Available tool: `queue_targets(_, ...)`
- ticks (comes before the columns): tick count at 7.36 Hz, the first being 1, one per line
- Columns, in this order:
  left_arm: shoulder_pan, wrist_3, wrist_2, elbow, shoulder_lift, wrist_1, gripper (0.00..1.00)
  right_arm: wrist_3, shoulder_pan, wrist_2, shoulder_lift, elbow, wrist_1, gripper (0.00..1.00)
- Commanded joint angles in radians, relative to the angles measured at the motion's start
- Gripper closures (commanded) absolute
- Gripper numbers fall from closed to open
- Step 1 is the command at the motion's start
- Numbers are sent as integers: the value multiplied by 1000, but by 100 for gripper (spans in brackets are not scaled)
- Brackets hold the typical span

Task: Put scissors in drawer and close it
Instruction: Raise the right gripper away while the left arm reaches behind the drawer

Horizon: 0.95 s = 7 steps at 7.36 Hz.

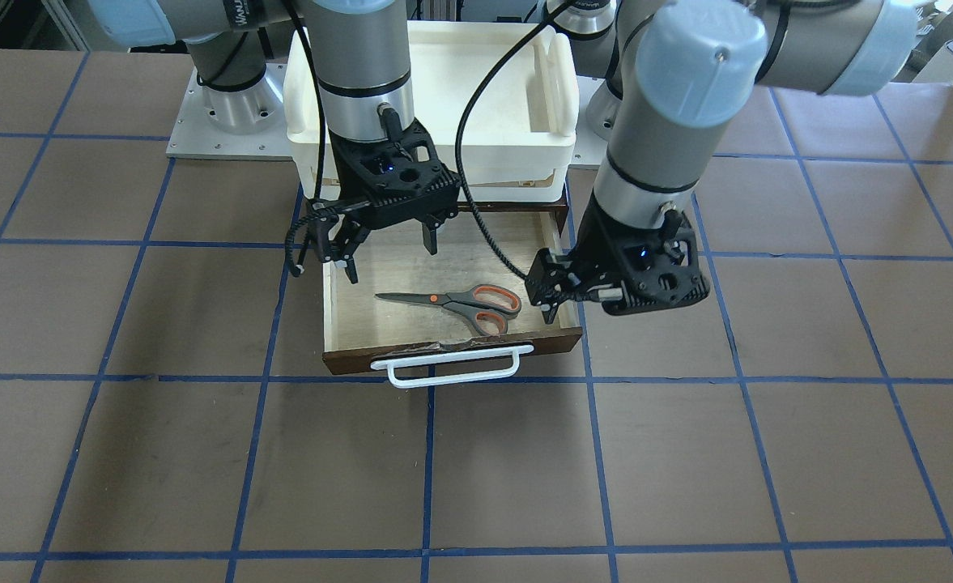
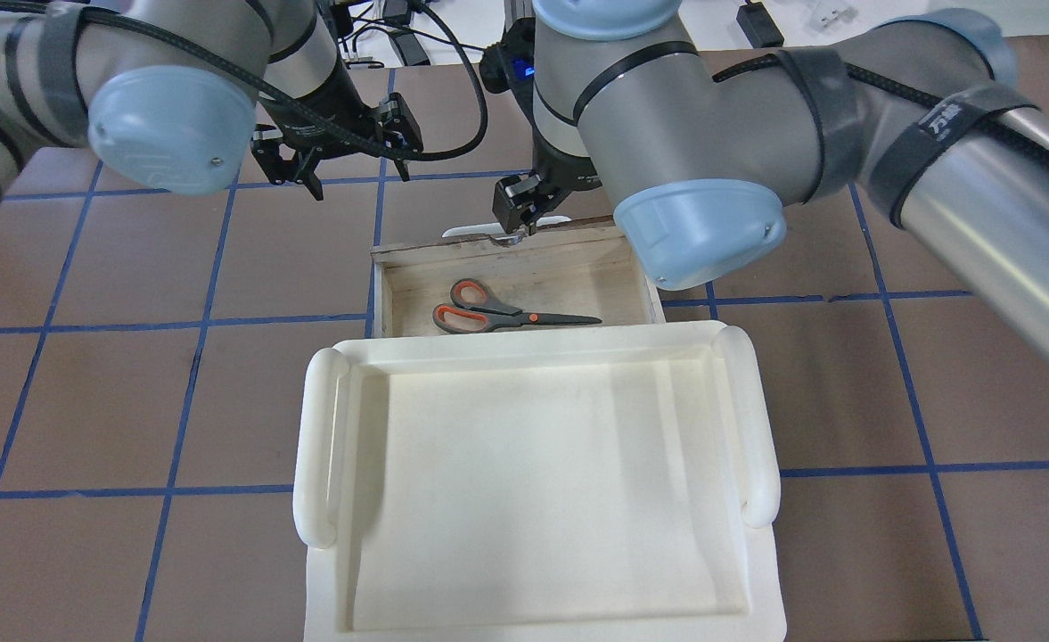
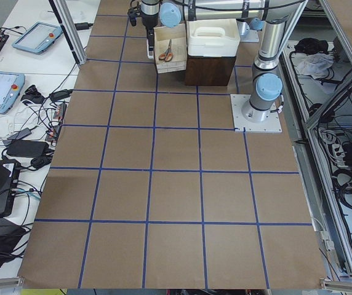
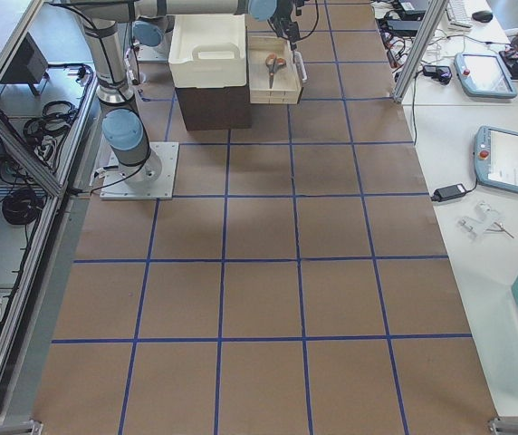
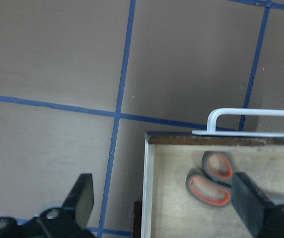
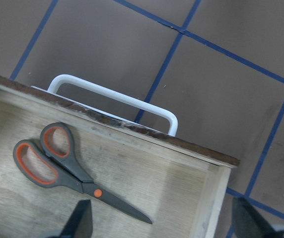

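1. Left gripper (image 5: 164,198): the jaws are spread wide with nothing between them! One finger (image 5: 82,193) hangs over the table (image 1: 201,453), just outside the left wall of the drawer (image 1: 379,330). The other finger hangs over the drawer's inside, above the orange-lined loops.
2. Right gripper (image 1: 389,261): it is just as wide open and carries nothing. It hovers over the drawer with its fingers pointing down. Its wrist camera looks straight onto the drawer floor and front panel, and no contact shows.
3. The drawer stands pulled out of its dark brown case (image 3: 210,70), opening toward the side far from the robot. The white bar handle (image 1: 452,364) sits on that far front panel.
4. And there are the scissors (image 1: 460,304), inside the drawer! They lie flat on the pale-wood floor with the blades shut. The loops are to the left, close to the front panel, and the tip points right. They lie apart from both grippers.
5. The white bin (image 2: 321,446) sits on top of the case, on the near side. In the overhead view its rim covers the back part of the drawer.
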Motion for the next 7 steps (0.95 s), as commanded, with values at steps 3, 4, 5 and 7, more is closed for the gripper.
queue_targets(3,-90,-87,3,82,-204,205,0,33,-249,3,-78,5,68,0)
queue_targets(4,-128,-90,21,159,-253,194,0,34,-295,-3,-105,5,178,0)
queue_targets(5,-155,-92,56,191,-307,203,0,33,-300,-9,-135,11,232,0)
queue_targets(7,-178,-113,56,209,-373,214,0,33,-295,5,-154,64,225,0)
